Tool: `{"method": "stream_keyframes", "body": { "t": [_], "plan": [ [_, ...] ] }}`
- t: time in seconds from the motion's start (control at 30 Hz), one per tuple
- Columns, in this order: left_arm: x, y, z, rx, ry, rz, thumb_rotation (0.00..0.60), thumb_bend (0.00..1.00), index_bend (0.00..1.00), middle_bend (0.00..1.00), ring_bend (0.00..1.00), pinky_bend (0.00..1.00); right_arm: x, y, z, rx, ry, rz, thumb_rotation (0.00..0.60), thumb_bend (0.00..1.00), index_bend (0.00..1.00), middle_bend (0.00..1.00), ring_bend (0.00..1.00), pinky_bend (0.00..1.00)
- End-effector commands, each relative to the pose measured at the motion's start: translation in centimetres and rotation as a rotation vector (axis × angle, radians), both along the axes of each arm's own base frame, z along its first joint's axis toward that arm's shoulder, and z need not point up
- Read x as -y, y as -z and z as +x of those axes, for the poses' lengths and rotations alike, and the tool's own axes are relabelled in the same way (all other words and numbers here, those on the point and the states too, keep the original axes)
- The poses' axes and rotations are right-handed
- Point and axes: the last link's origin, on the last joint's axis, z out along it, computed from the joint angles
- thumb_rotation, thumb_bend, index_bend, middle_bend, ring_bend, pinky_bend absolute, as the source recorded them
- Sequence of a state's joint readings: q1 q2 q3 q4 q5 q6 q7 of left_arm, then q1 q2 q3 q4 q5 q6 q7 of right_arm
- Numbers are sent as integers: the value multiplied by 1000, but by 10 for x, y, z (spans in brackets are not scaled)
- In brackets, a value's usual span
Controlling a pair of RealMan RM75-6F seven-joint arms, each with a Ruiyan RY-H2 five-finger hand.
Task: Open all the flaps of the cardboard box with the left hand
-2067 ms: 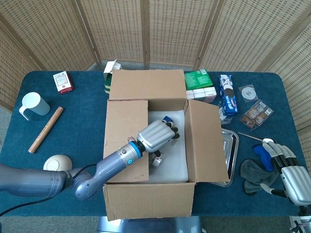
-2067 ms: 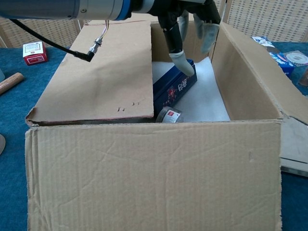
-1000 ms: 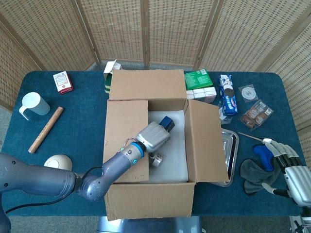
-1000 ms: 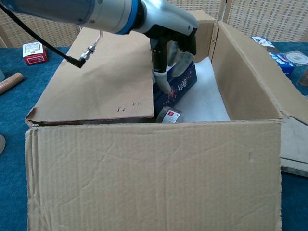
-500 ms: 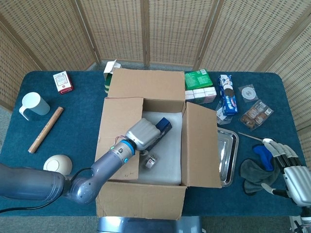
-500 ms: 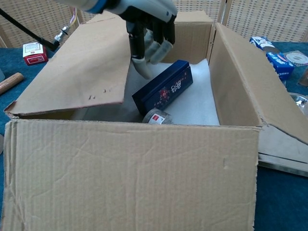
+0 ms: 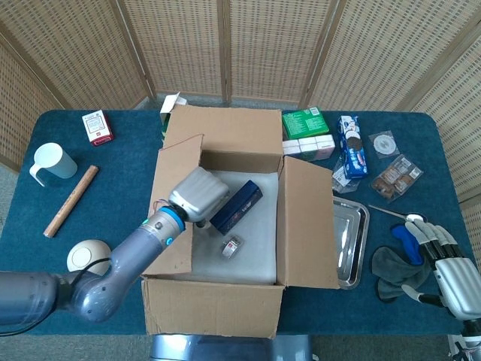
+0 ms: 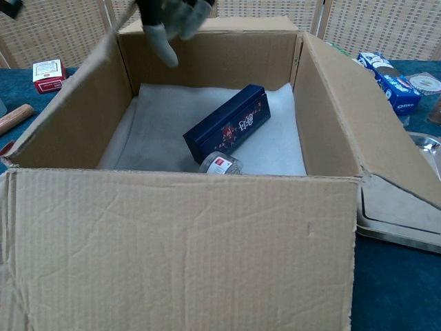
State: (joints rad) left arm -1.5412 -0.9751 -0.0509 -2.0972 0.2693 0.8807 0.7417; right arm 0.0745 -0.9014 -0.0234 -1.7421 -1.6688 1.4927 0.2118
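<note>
Your left hand (image 7: 198,195) sits under the left flap (image 7: 179,162) of the cardboard box (image 7: 214,307) mid-table, fingers curled, gripping nothing, propping it upright so it folds outward; right hand (image 7: 451,267) idle, fingers loosely spread.

- We see the cardboard box (image 7: 225,248) open on top, with room to reach down inside.
- Inside the box, a dark blue carton (image 8: 227,125) and a small jar (image 8: 219,165) lie mid-floor; white lining around them is bare.
- Right of the box, its leaning flap (image 7: 306,226) overhangs a metal tray (image 7: 351,244).
- The left hand (image 7: 197,195) sits at the box's left flap (image 7: 179,192).
</note>
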Motion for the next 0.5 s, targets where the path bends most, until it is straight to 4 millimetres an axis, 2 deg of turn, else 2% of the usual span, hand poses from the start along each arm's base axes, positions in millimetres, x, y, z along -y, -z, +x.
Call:
{"method": "stream_keyframes", "body": {
  "t": [0.03,0.5],
  "plan": [
    [6,-19,-3,5,6,26,600,266,580,669,559,517,0,0,0,-1,1,2,600,38,0,0,0,0],
    [12,-70,-30,-16,-33,100,600,266,578,670,559,518,0,3,1,-7,-2,8,600,40,0,0,0,0]
  ]
}}
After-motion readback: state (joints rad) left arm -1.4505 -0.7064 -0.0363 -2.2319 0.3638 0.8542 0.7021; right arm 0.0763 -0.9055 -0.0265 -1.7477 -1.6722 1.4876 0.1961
